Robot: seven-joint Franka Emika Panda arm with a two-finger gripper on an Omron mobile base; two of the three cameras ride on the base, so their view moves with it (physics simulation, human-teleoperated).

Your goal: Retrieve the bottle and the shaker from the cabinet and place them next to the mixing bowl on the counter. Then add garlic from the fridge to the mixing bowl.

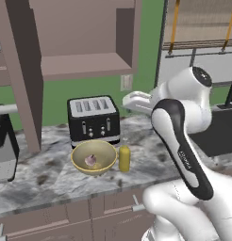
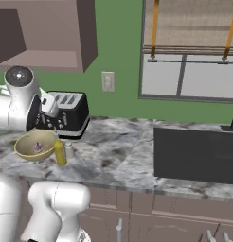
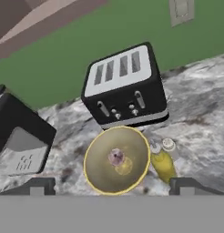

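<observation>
Grey marbled counter [image 1: 47, 172] runs under the open cabinet [image 1: 80, 42]. Near its front edge sits the mixing bowl [image 1: 94, 157], garlic [image 1: 91, 160] inside, with the bottle [image 1: 124, 157] upright touching its right side and the shaker [image 2: 69, 150] just beyond. Above the bowl hangs the pincer [image 3: 112, 185], released and empty; all the pieces look placed, so pulling up and away seems all that's left.

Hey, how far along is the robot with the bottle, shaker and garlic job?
Looks essentially finished. The bottle and shaker stand on the counter right beside the mixing bowl, and the garlic lies inside the bowl. The hand is open above the bowl, holding nothing. Nothing seems left except pulling the arm back.
</observation>
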